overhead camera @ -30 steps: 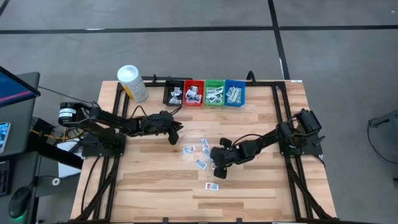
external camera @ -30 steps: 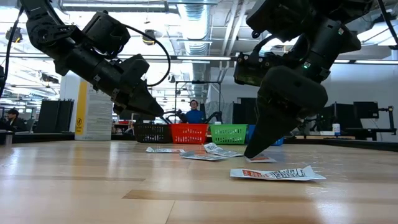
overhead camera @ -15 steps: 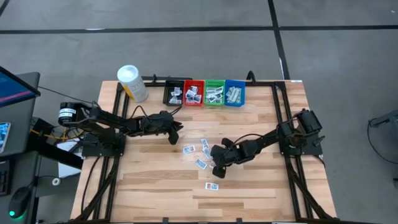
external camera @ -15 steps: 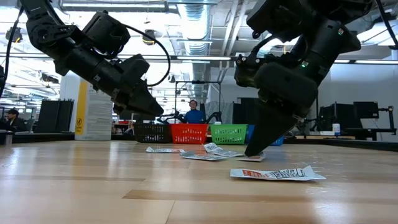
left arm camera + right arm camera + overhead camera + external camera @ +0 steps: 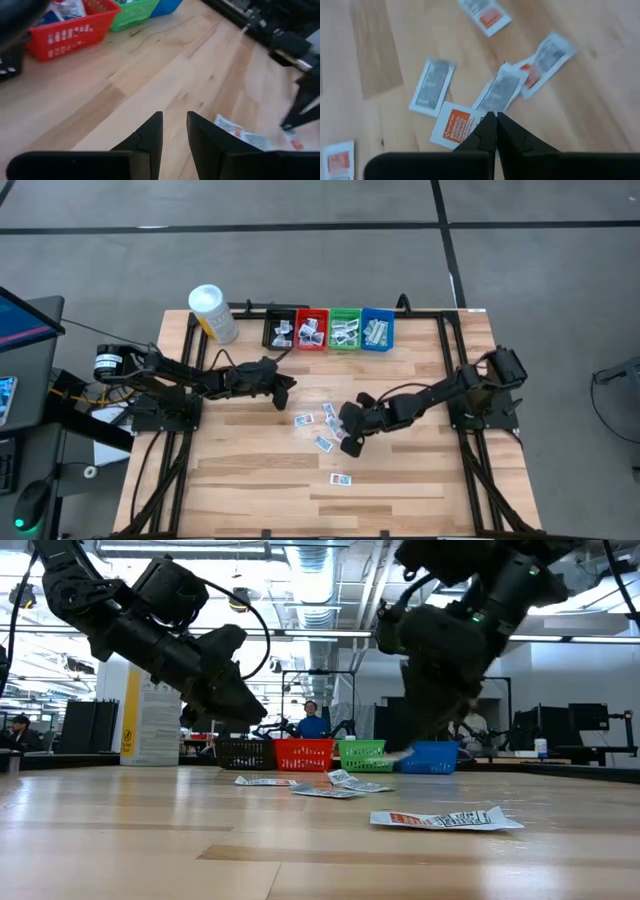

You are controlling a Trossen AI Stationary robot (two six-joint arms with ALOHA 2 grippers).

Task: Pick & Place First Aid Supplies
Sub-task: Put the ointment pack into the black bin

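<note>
I see print on the small packets [image 5: 456, 125] and the yellow bottle [image 5: 153, 720] — too tiny and blurry for me to read.

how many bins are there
4, side by side, left to right in the high view: black bin, red bin, green bin, blue bin. None looks hidden.

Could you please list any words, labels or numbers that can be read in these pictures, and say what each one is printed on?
None can be read for certain.
Orange-panel packet: white lettering, too blurred to read.
Dark-print packet: too blurred.
Nearest packet: red and dark print, too small.
Yellow bottle: no legible label.
Packets in the red bin: too blurred.
</note>
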